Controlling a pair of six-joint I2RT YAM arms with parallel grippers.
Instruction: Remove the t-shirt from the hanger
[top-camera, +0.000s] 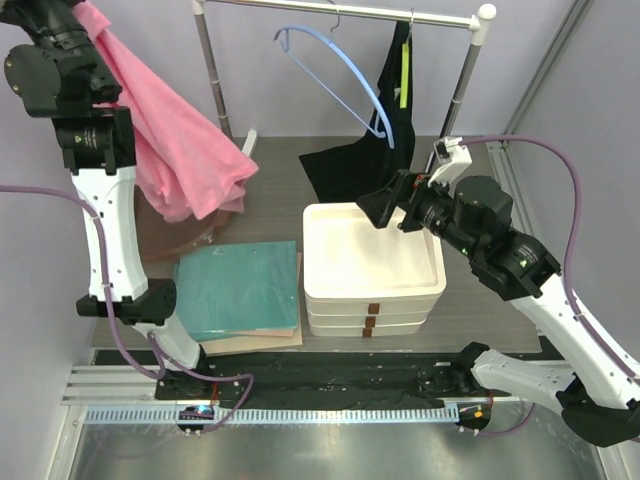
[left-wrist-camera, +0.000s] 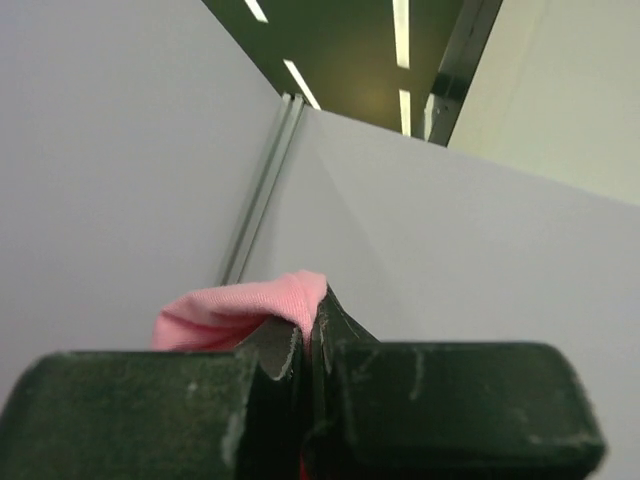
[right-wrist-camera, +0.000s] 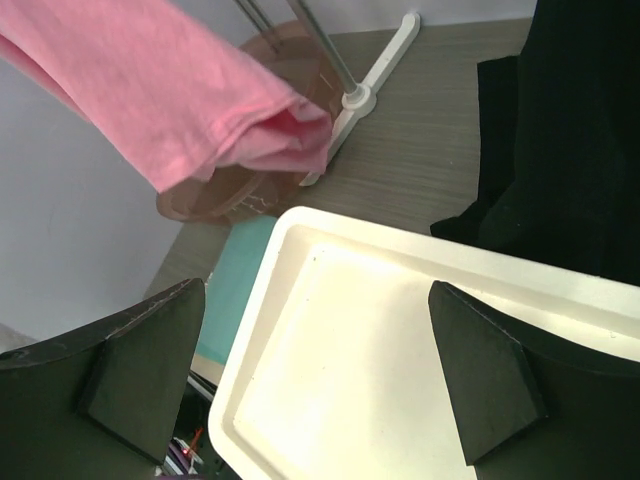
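The pink t-shirt (top-camera: 180, 150) hangs free from my left gripper (left-wrist-camera: 310, 335), which is raised high at the back left and shut on a fold of its fabric (left-wrist-camera: 240, 305). The shirt's lower end also shows in the right wrist view (right-wrist-camera: 170, 90). The light blue hanger (top-camera: 350, 75) hangs bare and tilted on the rack rail (top-camera: 400, 15). My right gripper (top-camera: 392, 203) is open and empty, above the far right part of the white trays (right-wrist-camera: 250, 330).
A black garment (top-camera: 350, 160) hangs from the rail at the right and trails onto the table. Stacked white trays (top-camera: 375, 295) sit in the middle. Folded teal cloth (top-camera: 235, 285) lies to their left. A brown round object (top-camera: 170, 240) lies under the pink shirt.
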